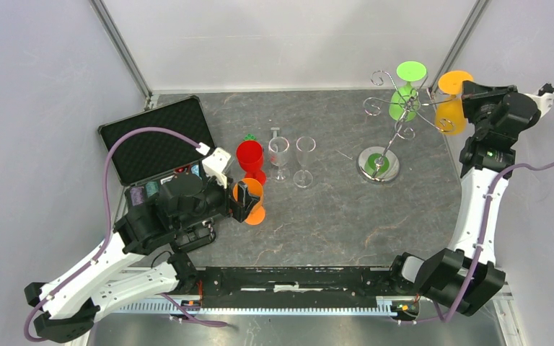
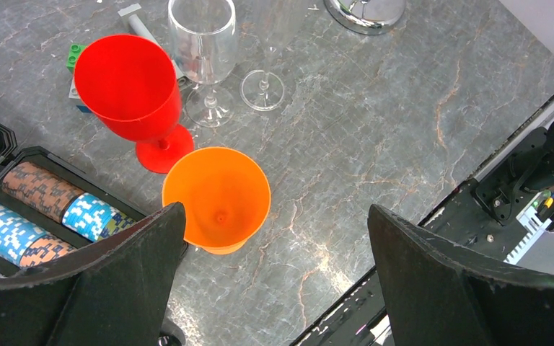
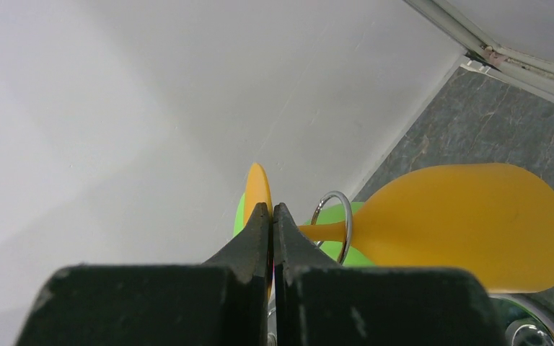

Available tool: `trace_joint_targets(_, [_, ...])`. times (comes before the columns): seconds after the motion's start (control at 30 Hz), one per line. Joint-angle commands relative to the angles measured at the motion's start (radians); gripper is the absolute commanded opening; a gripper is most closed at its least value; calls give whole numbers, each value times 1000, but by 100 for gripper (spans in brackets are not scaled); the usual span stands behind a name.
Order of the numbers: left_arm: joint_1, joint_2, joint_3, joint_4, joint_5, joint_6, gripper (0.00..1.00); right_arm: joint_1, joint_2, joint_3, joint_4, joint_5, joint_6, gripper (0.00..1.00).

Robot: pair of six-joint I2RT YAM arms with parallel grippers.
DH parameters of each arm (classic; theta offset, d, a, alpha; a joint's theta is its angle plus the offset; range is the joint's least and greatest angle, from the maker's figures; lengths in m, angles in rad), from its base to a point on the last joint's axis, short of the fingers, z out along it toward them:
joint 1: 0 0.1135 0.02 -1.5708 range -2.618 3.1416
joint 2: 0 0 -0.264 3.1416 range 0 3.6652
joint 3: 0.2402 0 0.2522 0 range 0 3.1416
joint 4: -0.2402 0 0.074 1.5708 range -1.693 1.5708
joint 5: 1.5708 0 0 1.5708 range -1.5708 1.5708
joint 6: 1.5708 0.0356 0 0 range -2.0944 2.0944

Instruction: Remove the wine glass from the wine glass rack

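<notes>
wine glass point(image 3: 469, 223), foot at right tool point(image 3: 271, 209)

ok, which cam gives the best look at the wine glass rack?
Top external: the whole wine glass rack shows, with its round base, pole and curled arms, and a green glass and a yellow glass hanging on it. Left wrist catches only the base's edge. Right wrist shows one wire loop at the yellow stem.

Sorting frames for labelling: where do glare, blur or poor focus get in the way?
Top external: even light, sharp, though the wine glass rack has a mirror-bright base and faint wire arms. Left wrist: the orange glass is crisp, the near fingers dark. Right wrist: the yellow glass is slightly soft, the wall washed out.
</notes>
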Motion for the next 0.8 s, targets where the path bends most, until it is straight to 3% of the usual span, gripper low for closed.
trace_joint_targets(0.0, [-2, -12, -8, 43, -18, -10, 100, 1, -54, -15, 12, 26, 4, 0])
trace_joint_targets(0.23, [-1, -12, -7, 43, -20, -8, 100, 2, -95, -61, 52, -62, 77, 0])
trace_joint_targets(0.77, [-2, 3, -8, 46, -23, -6, 100, 32, 5, -51, 143, -132, 102, 0])
